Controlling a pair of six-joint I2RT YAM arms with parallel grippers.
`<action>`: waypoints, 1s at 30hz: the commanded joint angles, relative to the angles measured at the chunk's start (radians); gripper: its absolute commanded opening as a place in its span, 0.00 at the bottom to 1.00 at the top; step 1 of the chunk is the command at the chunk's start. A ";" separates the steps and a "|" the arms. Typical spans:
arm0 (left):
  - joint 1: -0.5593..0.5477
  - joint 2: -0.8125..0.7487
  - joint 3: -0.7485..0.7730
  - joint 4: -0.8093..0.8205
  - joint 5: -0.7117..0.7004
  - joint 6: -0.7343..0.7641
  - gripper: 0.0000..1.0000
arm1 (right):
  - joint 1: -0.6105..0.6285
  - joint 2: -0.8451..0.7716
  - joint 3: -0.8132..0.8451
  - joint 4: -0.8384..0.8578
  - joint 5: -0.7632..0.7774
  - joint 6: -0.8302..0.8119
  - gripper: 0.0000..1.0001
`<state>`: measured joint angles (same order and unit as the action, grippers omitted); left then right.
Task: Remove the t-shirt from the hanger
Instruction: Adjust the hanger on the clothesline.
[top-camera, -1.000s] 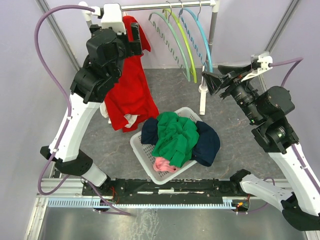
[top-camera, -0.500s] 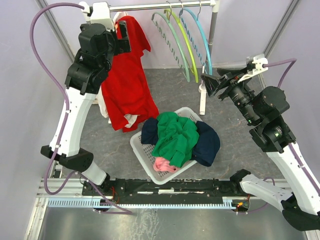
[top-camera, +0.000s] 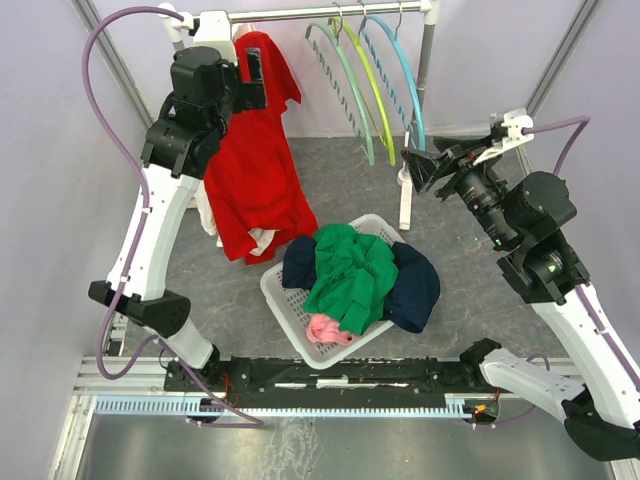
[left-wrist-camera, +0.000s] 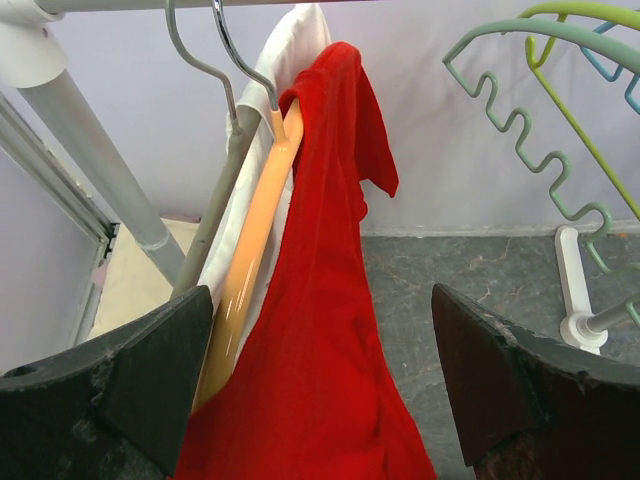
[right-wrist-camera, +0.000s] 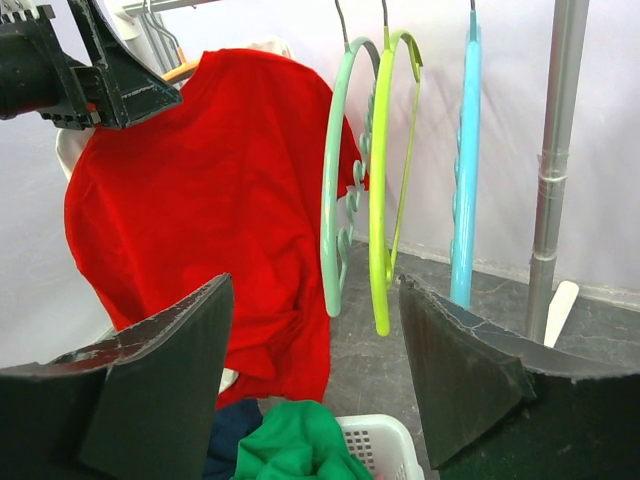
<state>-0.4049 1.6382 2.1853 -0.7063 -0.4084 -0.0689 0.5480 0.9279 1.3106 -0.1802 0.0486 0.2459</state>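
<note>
Left arm (top-camera: 160, 215) lifted beside one red t-shirt (top-camera: 255, 170); three hangers (top-camera: 372, 95) bare; both jaws apart.

The t-shirt (top-camera: 255, 180) hangs on its hanger (left-wrist-camera: 250, 260) at the rail (top-camera: 320, 12)'s left end, empty hangers (top-camera: 365, 85) toward the right. In front, a basket (top-camera: 285, 300) of clothes (top-camera: 350, 275) sits mid-way on the table (top-camera: 450, 190).

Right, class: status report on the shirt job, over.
Left pincer open at red fabric t-shirt. Right pincer open, empty. Shirt on orange plastic hanger; white garment alongside.

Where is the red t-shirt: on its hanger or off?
On: the red t-shirt drapes over the orange hanger, and neither gripper grips it.
</note>
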 joint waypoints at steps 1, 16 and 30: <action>0.008 0.008 0.003 0.022 0.024 -0.044 0.95 | 0.003 -0.003 0.000 0.034 0.014 -0.013 0.75; 0.010 0.032 0.012 0.027 0.115 -0.067 0.82 | 0.003 -0.011 -0.014 0.038 0.026 -0.014 0.75; 0.009 0.052 0.024 0.035 0.098 -0.071 0.42 | 0.002 -0.023 -0.027 0.040 0.031 -0.011 0.75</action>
<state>-0.3988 1.6863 2.1849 -0.7029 -0.3126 -0.0937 0.5480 0.9215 1.2888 -0.1799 0.0650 0.2455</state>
